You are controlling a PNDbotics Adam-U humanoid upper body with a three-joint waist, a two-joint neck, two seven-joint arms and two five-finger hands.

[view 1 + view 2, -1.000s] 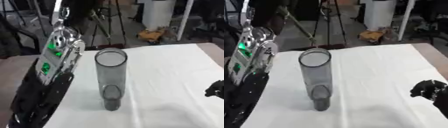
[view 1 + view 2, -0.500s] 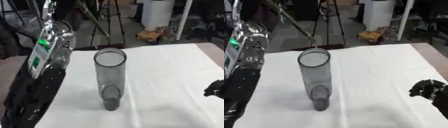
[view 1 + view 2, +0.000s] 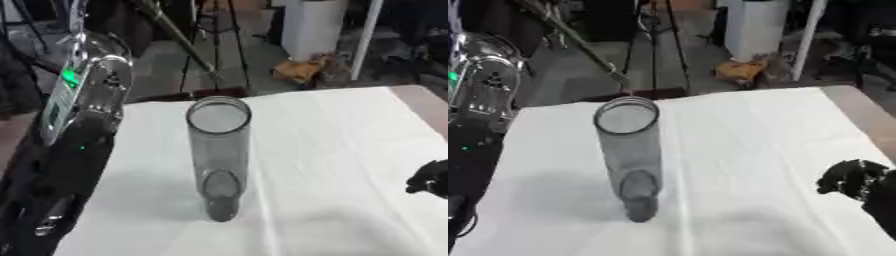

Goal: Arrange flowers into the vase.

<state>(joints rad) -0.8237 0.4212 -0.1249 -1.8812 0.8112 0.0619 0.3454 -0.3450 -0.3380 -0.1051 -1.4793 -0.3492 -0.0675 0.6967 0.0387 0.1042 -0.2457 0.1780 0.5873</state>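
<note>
**Vase upright mid-table, both arms off to the sides**

Over on the left edge, the robot's left arm (image 3: 74, 150) rises tall & near vertical: black forearm low in view, silver housing w/ green lights higher up, reaching past the top of the left eye view. Left hand itself isn't visible in either view. A thin greenish stem (image 3: 175, 35) slants from the top of the view down toward the far table edge behind the vase; what holds it can't be made out.

Right hand (image 3: 852, 179) sits low at the right edge, black, fingers curled inward, nothing in them, hovering at the table's right side, well apart from the vase.

Vase (image 3: 218, 155): clear smoky-grey glass cylinder, upright, open mouth toward the camera, standing about mid-table, slightly left of centre. No flower inside as far as can be seen.

Table (image 3: 332, 145) is covered w/ a white cloth, a fold line running front to back; brown tabletop shows at the far right corner. Behind: grey floor, black tripod legs (image 3: 654, 35), a white cylinder-shaped object (image 3: 311, 25), & a tan bundle (image 3: 302, 70) on the floor.
</note>
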